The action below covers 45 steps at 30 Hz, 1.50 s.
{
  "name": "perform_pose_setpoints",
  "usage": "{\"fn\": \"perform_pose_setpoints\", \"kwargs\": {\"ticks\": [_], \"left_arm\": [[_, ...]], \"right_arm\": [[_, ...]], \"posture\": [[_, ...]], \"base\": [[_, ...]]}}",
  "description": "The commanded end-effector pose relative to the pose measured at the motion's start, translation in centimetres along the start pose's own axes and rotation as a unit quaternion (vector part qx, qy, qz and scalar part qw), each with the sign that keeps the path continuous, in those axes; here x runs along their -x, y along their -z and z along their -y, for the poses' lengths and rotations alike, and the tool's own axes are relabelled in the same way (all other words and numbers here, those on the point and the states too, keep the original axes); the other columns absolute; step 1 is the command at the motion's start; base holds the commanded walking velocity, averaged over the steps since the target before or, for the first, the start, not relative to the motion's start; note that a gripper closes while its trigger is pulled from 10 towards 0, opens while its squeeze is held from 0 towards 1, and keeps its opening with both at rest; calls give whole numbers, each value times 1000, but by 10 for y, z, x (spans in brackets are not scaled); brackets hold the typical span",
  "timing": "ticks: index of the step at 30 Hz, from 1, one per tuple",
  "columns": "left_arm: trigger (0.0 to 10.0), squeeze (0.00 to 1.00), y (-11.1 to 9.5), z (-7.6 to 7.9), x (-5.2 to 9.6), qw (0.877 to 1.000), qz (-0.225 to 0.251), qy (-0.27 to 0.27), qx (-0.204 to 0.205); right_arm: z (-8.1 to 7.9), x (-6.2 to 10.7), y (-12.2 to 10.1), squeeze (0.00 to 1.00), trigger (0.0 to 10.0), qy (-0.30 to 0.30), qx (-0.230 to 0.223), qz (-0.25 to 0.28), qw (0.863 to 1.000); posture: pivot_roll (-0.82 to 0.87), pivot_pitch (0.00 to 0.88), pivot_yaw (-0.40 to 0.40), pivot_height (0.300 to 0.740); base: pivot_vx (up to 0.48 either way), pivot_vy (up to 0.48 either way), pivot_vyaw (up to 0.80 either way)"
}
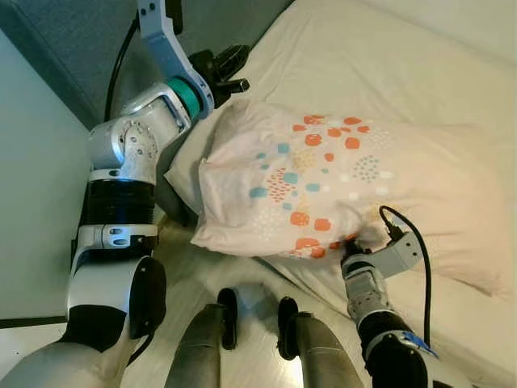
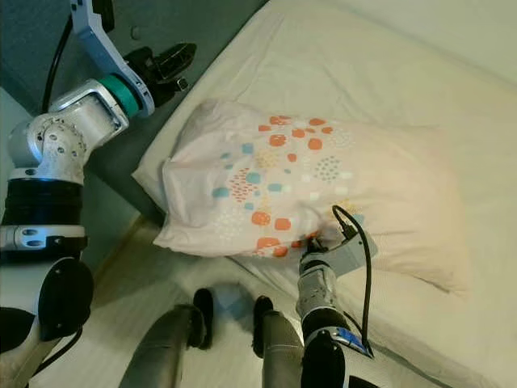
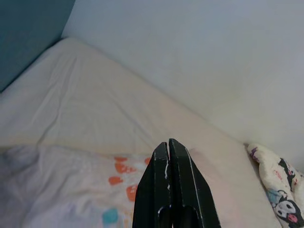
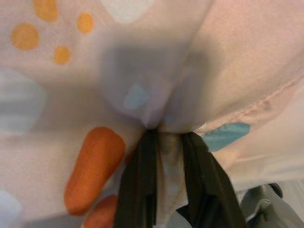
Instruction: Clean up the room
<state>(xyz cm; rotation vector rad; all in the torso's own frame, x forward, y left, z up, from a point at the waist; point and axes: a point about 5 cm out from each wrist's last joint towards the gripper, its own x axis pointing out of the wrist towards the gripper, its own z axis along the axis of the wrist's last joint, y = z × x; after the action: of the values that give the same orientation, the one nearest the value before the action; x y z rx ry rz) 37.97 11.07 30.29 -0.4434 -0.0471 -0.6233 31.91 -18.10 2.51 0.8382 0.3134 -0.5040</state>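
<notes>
At the near edge of the bed (image 1: 452,73), the right gripper (image 4: 164,142) is clenched on a pinch of the pillow (image 1: 323,186), its black fingers (image 4: 137,185) bunching the patterned case at the near hem, seemingly to drag or straighten it. The pillow lies across the mattress with its left end overhanging toward the floor. Up at the far left, the left gripper (image 3: 168,156) hovers closed and empty above the pillow's corner, near the dark headboard (image 1: 73,40).

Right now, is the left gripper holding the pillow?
No. The left gripper is shut on nothing above the pillow; the right gripper pinches its edge.
</notes>
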Motion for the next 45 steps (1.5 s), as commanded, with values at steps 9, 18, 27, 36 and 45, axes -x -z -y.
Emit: {"fn": "perform_pose_setpoints", "kwargs": {"ticks": [9,18,27,36,45], "left_arm": [[10000,0,6,-5,7,1000,-9,-11,7],[10000,0,11,-6,10,1000,-15,-19,10],[10000,0,16,-7,14,999,-20,-24,14],[10000,0,26,-8,21,999,-37,-31,-4],[10000,0,40,-11,35,994,-71,-50,-66]], "right_arm": [[6,2,5,0,0,-1,-5,-2,1000],[-86,10,-50,0,0,-226,44,140,963],[-130,33,-71,0,0,-324,84,203,920],[-112,29,-52,0,10000,-278,114,160,940],[-51,22,-39,1000,10000,-134,139,148,970]], "posture": [[42,302,93,740],[18,302,89,740],[8,300,84,740],[10,304,79,740],[13,303,74,740]], "base": [[0,0,0],[0,0,0],[0,0,0],[0,0,0],[0,0,0]]}}
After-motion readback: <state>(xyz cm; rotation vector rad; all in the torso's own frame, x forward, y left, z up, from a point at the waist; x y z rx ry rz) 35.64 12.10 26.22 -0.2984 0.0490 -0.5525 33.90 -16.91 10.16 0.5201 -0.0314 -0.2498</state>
